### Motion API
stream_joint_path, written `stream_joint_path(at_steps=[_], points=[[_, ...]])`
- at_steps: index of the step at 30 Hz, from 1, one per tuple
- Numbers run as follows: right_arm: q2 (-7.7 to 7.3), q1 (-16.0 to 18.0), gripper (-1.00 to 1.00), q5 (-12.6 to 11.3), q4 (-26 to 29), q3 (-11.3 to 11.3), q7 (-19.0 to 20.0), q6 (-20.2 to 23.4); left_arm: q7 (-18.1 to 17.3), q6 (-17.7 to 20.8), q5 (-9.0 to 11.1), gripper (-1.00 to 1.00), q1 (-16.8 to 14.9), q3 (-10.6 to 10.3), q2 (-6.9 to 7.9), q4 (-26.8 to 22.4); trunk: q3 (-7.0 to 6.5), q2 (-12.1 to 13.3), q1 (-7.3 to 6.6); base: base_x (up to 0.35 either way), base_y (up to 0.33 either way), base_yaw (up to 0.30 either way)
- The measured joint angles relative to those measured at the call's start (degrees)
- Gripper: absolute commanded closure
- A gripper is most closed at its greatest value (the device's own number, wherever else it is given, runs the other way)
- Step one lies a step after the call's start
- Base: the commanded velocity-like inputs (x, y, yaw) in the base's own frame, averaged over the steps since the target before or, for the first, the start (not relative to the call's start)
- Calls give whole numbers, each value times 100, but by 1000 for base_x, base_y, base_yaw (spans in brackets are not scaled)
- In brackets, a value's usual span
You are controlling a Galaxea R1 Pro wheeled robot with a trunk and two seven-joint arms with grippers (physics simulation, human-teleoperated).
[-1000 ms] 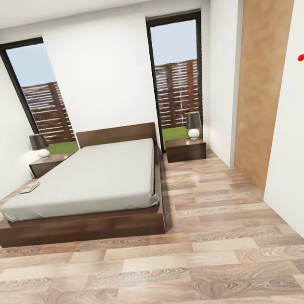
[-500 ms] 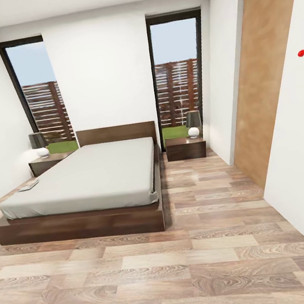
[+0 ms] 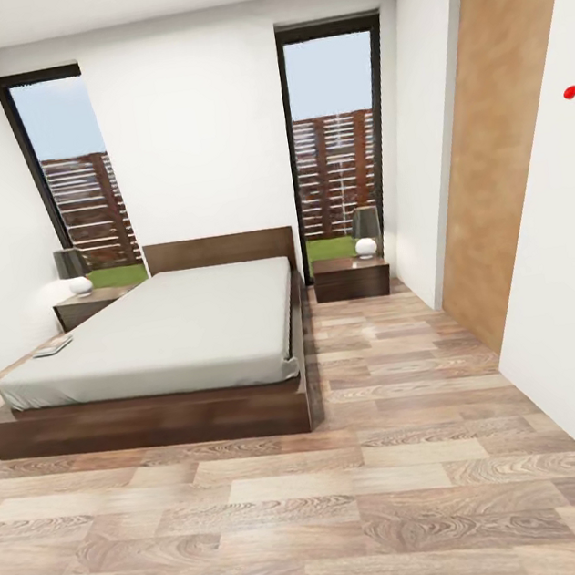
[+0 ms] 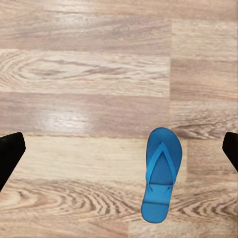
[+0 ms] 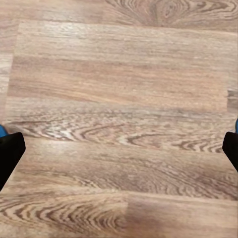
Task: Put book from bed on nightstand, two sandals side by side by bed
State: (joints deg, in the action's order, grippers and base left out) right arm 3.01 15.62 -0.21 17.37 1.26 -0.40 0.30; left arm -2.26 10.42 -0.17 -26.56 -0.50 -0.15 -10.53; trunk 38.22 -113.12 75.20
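Facing the bedroom from its near end, you have the bed (image 3: pixel 162 343) ahead and to the left, its headboard against the far wall between two tall windows, most likely so that a nightstand fits on either side. The right nightstand (image 3: pixel 352 279) stands just beside the bed frame with a lamp on top; the left nightstand (image 3: pixel 88 307) sits at the far corner and also carries a lamp, so either top leaves only part of its surface free for the book. The book (image 3: pixel 52 347) lies flat on the mattress near the left edge, close to the left nightstand, which looks like the shorter carry. It is too small from here to read any lettering on its cover, and no other writing shows. One blue sandal (image 4: pixel 161 173) lies flat on the plank floor below your left tool (image 4: pixel 119 156), strap up, well apart from the bed. Both tools hang wide open over bare floor, holding nothing; the right tool (image 5: pixel 119 153) has only a sliver of blue at its edge, which I cannot identify.
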Motion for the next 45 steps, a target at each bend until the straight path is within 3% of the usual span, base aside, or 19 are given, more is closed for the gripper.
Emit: stream_joint_path(at_steps=[45], points=[[-68,-8,-100,-3,7,-3,16,-181,19,-184,-11,-100,1,-7,-114,2,808,-1805,989,0,0,0]])
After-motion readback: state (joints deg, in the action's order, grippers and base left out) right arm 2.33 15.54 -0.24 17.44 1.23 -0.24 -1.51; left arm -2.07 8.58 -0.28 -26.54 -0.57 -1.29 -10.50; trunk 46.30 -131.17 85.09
